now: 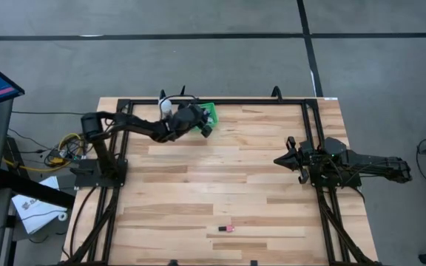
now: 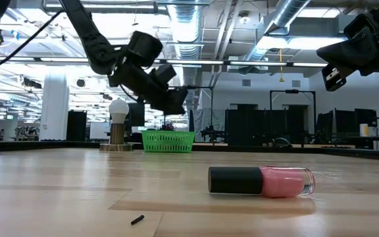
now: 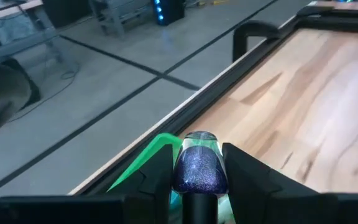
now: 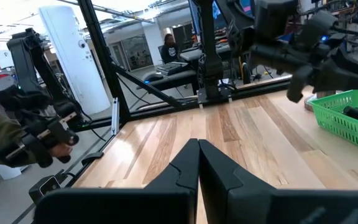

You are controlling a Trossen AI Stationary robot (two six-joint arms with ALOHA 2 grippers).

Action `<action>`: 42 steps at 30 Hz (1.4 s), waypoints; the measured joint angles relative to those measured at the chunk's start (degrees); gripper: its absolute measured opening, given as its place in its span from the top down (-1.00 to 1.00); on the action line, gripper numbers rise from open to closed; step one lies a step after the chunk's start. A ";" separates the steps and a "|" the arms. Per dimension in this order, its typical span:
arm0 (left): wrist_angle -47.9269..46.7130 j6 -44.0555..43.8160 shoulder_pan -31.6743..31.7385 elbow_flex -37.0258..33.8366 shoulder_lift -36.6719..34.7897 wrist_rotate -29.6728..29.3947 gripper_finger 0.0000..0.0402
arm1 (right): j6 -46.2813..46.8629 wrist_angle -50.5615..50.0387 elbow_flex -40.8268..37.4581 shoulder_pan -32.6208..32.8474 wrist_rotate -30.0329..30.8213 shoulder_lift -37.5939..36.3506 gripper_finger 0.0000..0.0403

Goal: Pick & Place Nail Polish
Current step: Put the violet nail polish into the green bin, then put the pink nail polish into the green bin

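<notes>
My left gripper (image 1: 205, 125) is at the table's far edge, over the green basket (image 1: 212, 111), and is shut on a glittery blue-purple nail polish bottle (image 3: 197, 168) with a dark cap. In the low view my left gripper (image 2: 174, 103) hangs above the basket (image 2: 168, 141). A pink nail polish bottle (image 1: 228, 228) with a dark cap lies on its side near the table's near edge; it also shows in the low view (image 2: 262, 181). My right gripper (image 1: 281, 159) is shut and empty above the table's right part; its own wrist view shows the fingers together (image 4: 199, 149). My left gripper pinches the blue-purple bottle's glass body (image 3: 197, 163) between its two fingers (image 3: 159, 171). The bottle lies along the fingers, its base forward and its dark cap (image 3: 197, 208) back toward the wrist. It is lifted clear, above the basket's green rim (image 3: 143, 163).
A white bulb-shaped thing on a round base (image 2: 118, 130) stands left of the basket at the far edge. The basket (image 4: 347, 118) holds dark-capped bottles. A black frame rail (image 1: 220, 102) runs along the far edge. A small dark speck (image 2: 137, 219) lies near the near edge.
</notes>
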 joint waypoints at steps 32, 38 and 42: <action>-3.83 -3.65 1.95 -0.03 2.40 1.45 0.00 | 0.00 -0.02 0.00 0.02 0.01 0.00 1.00; -4.36 -2.76 1.21 -0.07 0.04 1.47 -0.33 | 0.00 -0.02 0.00 0.02 0.01 0.00 1.00; -4.11 -2.67 -2.65 -0.10 -6.22 7.41 -0.37 | 0.00 -0.01 0.02 0.00 0.00 0.00 1.00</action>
